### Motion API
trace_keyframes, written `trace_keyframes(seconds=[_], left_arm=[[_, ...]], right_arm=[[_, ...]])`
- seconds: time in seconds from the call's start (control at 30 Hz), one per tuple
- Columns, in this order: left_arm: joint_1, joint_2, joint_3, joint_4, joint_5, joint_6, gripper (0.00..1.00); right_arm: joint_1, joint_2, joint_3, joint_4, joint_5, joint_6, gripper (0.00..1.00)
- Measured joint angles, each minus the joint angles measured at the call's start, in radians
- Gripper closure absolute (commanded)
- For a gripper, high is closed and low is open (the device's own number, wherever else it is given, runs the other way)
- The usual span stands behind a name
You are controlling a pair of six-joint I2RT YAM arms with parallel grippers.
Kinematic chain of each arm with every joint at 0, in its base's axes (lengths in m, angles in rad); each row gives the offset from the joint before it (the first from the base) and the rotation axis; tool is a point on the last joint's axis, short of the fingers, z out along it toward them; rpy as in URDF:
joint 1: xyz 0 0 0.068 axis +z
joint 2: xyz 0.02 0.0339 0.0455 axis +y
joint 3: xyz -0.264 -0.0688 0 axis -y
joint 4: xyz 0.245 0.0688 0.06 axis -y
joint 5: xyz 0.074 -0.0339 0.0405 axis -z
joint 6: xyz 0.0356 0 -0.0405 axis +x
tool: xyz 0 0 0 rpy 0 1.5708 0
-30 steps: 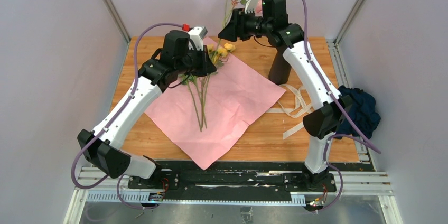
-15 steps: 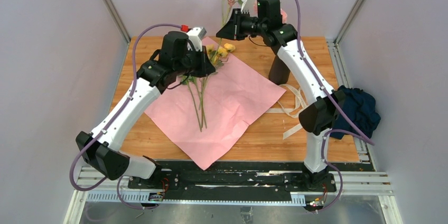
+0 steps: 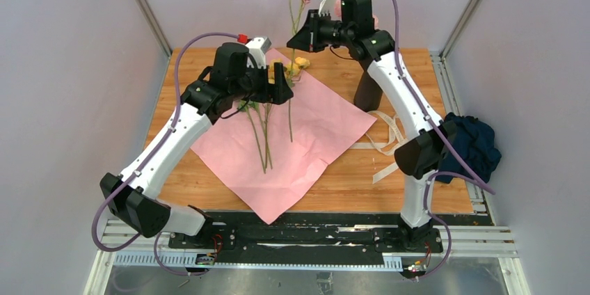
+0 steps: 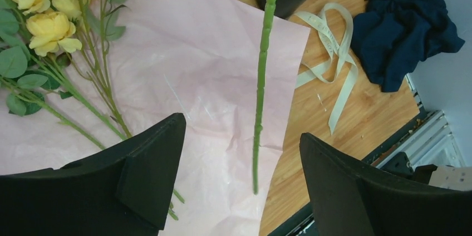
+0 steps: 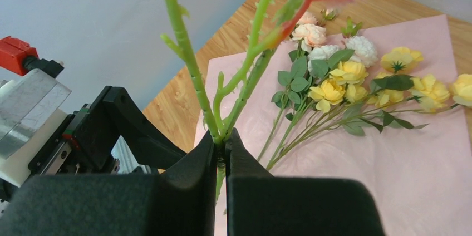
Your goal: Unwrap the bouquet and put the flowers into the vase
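**Operator:** What does the overhead view show?

**Describer:** Your right gripper [image 3: 292,43] is high over the table's far edge, clamped on the rose stem [image 3: 291,104]. The stem hangs straight down over the pink paper [image 3: 323,135]. Your left gripper [image 3: 282,90] sits beside the stem's middle. The flowers [image 3: 263,128] lie on the paper, toward the table's left side. The black vase [image 3: 365,97] stands upright just off the paper's right corner, partly behind your right arm.

**Operator:** And the left wrist view?

**Describer:** The jaws stand wide apart. The rose stem [image 4: 261,69] hangs free between them, touching neither. The flowers [image 4: 50,24] lie on the paper at the upper left.

**Operator:** The right wrist view?

**Describer:** The fingers [image 5: 192,175] are pressed together on the rose stem [image 5: 183,41], just below where it forks.

**Operator:** How should this step be done?

**Describer:** In my judgement, back your left jaws away first so that they cannot snag the stem. Raise the stem until its cut end clears the vase's rim. Carry it across upright, then lower it slowly. The grip is narrow, so the stem may swing.
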Motion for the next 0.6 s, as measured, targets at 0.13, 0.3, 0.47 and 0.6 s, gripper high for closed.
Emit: trace_keyframes(seconds=[0.13,0.3,0.47,0.6], left_arm=[[0.0,0.001,0.0,0.0,0.002,0.001,0.16],[0.0,0.016,0.002,0.002,0.009,0.001,0.16],[0.0,0.04,0.002,0.01,0.027,0.008,0.17],[0.0,0.058,0.002,0.011,0.04,0.016,0.17]], right_arm=[[0.0,-0.052,-0.019,0.001,0.041,-0.061,1.0],[-0.009,-0.247,-0.054,0.013,0.181,-0.21,1.0],[-0.102,-0.371,-0.08,0.095,0.239,-0.303,1.0],[-0.217,-0.428,-0.182,0.199,0.239,-0.364,1.0]])
